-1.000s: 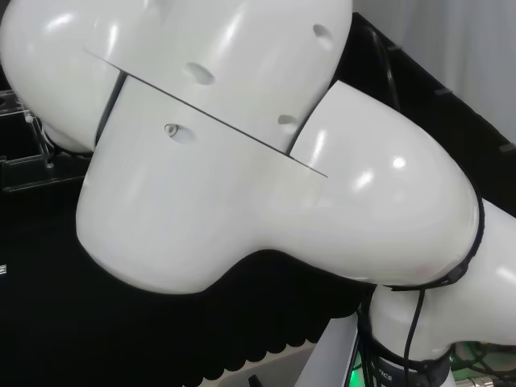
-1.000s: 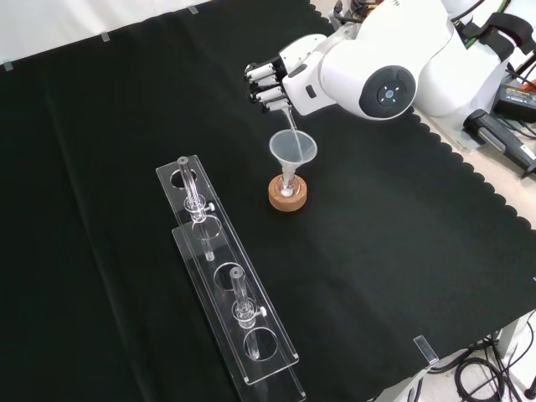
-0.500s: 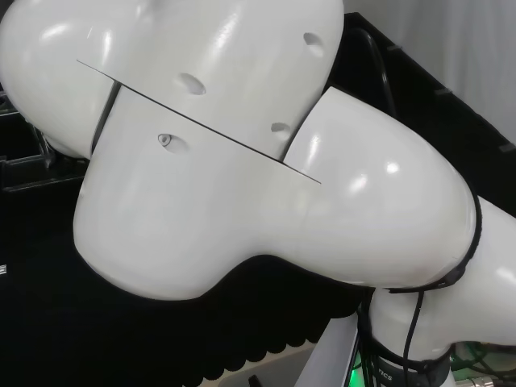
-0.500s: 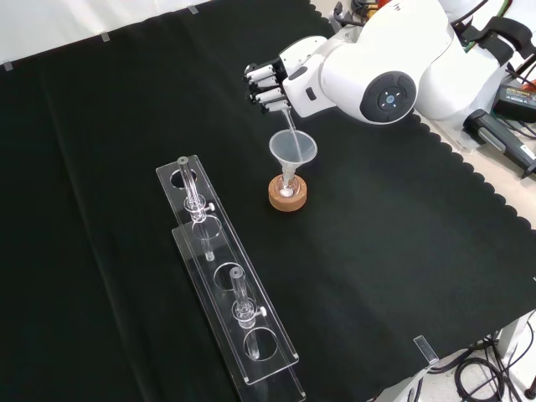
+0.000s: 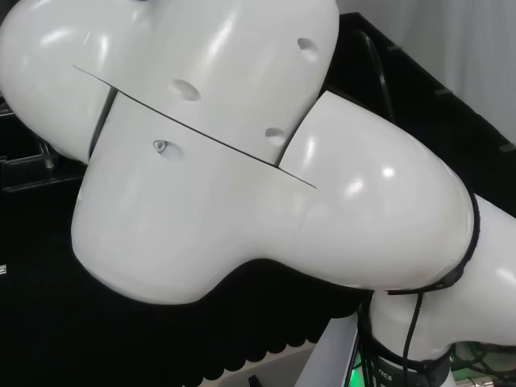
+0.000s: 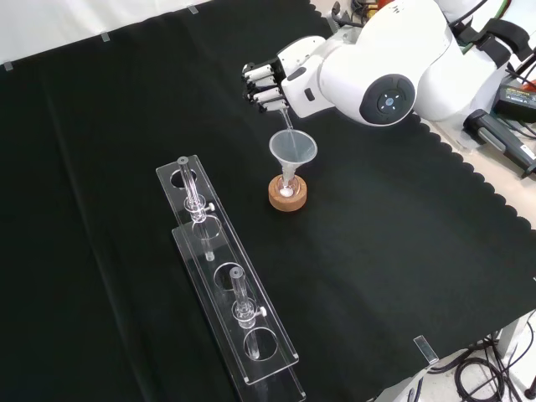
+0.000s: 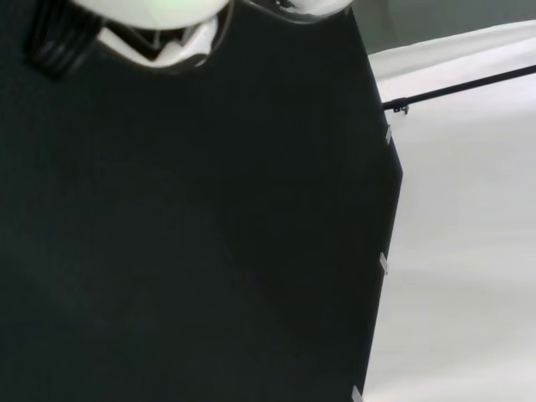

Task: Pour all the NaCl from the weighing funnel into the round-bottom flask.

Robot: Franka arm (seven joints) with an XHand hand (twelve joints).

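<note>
near the far edge of the bench, in the front view, the arm (image 6: 394, 63) is reaching in from the top right corner, its big white link with the round grey cap standing in front of the wrist. the hand (image 6: 276, 75) is hanging just to the left of that link, above the flask, with its fingers (image 6: 258, 84) curled and pinching the weighing funnel (image 6: 286, 117). the weighing funnel is tilting steeply, its thin clear stem pointing down into the wide mouth of a clear funnel (image 6: 293, 151). that funnel is sitting in the neck of the flask (image 6: 288, 188), which is resting on a cork ring (image 6: 287, 198) towards the middle of the cloth (image 6: 109, 100). a little white powder is showing at the bottom of the flask. nearer the front edge, to the left, a clear rack (image 6: 224, 272) is lying at a slant with two glass pieces standing in it. in the head view the arm's white links are standing close before the camera. no writing can be read.
</note>
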